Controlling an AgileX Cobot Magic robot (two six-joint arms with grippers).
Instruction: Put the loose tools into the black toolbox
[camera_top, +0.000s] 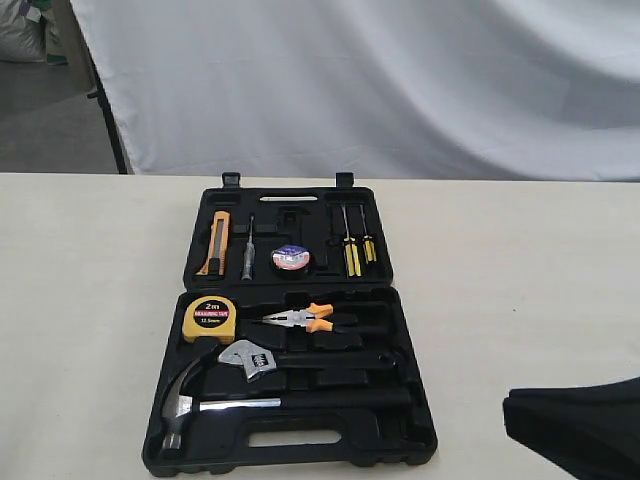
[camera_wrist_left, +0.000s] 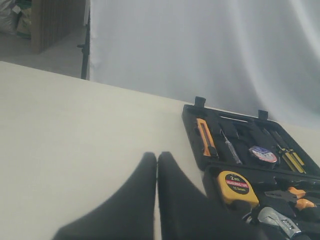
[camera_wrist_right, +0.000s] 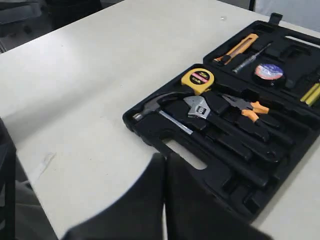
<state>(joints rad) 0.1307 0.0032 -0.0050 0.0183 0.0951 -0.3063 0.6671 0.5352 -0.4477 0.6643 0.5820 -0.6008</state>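
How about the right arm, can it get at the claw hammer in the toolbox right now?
Probably yes. The claw hammer lies uncovered in the open black toolbox, along the edge nearest the right gripper. The jaws are shut, so they'd need opening first.

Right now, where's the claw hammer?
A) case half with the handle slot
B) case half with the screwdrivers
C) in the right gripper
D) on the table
A: the claw hammer lies in the black toolbox, in the half with the oblong slot, next to the adjustable wrench.
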